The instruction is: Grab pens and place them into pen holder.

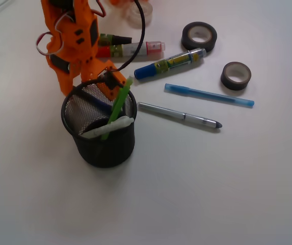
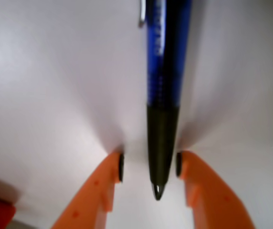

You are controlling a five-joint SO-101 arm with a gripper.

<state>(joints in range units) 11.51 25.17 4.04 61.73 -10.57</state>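
The black mesh pen holder (image 1: 101, 148) stands at the left of the white table. A lime green pen (image 1: 120, 99) and a white pen (image 1: 108, 128) lean inside it. My orange gripper (image 1: 111, 87) is down at the table just behind the cup. In the wrist view the gripper (image 2: 149, 167) is open, and a dark blue pen (image 2: 165, 71) with a black tip runs between the fingers with a gap on each side. A dark shaft (image 1: 99, 103) seen through the cup's mesh is this pen. The light blue pen (image 1: 209, 95) and the silver-grey pen (image 1: 179, 115) lie on the table to the right.
Three thick markers lie behind the cup: blue-capped (image 1: 168, 64), red-capped (image 1: 135, 49) and black-capped (image 1: 116, 39). Two dark tape rolls (image 1: 199, 35) (image 1: 236, 75) sit at the back right. The arm's black cable (image 1: 141, 35) loops over the markers.
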